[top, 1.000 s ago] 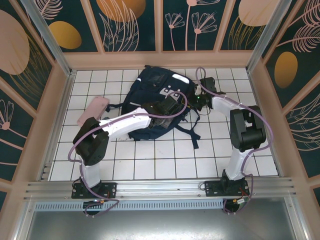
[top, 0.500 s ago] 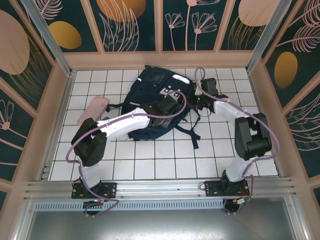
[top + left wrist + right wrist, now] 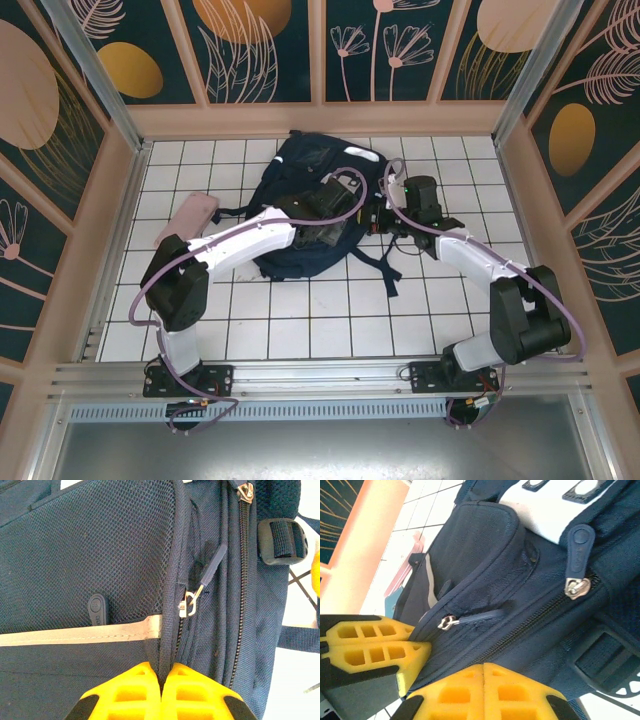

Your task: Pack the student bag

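The student bag [image 3: 300,175], a navy backpack with a white reflective stripe [image 3: 80,633], lies flat at the back middle of the tiled table. My left gripper [image 3: 161,672] is over the bag's front, shut on the raised seam beside the pocket zipper slider [image 3: 188,605]. In the top view that left gripper [image 3: 338,203] sits on the bag's right half. My right gripper [image 3: 483,672] is shut, fingertips together with nothing seen between them, pressed against the bag's side just below a zipper pull [image 3: 479,616]. From above, the right gripper [image 3: 384,216] is at the bag's right edge.
A pink flat case [image 3: 187,220] lies left of the bag near the left wall. The bag's dark straps [image 3: 385,262] trail toward me on the tiles. A black buckle [image 3: 283,540] sits at the bag's edge. Wooden walls [image 3: 320,120] close in the table.
The right arm swung its elbow out to the right and its gripper came nearer along the bag's right edge, shutting fully. The left gripper shifted slightly farther onto the bag.
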Robot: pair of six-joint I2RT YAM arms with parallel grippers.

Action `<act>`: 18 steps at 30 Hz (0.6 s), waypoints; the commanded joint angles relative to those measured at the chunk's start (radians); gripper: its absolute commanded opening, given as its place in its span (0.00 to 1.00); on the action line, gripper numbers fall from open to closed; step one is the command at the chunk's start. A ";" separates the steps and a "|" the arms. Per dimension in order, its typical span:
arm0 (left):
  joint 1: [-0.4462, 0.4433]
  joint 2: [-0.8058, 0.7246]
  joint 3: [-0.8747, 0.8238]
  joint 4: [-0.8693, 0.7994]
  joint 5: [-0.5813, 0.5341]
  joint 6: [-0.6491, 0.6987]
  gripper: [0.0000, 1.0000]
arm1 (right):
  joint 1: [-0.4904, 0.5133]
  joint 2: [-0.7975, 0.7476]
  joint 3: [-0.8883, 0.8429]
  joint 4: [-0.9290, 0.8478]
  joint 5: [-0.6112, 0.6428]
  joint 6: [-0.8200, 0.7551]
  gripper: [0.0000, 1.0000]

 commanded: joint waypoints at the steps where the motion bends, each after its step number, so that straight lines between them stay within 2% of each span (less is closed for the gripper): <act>1: 0.018 -0.055 0.029 0.076 -0.016 -0.014 0.00 | 0.001 -0.028 0.037 -0.045 0.091 -0.025 0.17; 3: 0.017 -0.058 0.018 0.078 -0.012 -0.006 0.00 | -0.014 0.009 0.094 -0.124 0.217 0.023 0.46; 5: 0.017 -0.062 0.007 0.088 0.001 0.003 0.00 | -0.018 0.062 0.157 -0.185 0.258 0.016 0.53; 10: 0.018 -0.072 -0.020 0.111 0.022 0.017 0.00 | -0.004 0.185 0.301 -0.278 0.350 -0.040 0.52; 13: 0.017 -0.070 -0.017 0.114 0.028 0.016 0.00 | -0.004 0.252 0.365 -0.311 0.334 -0.083 0.48; 18: 0.018 -0.067 -0.018 0.114 0.031 0.018 0.00 | -0.002 0.323 0.430 -0.331 0.227 -0.154 0.43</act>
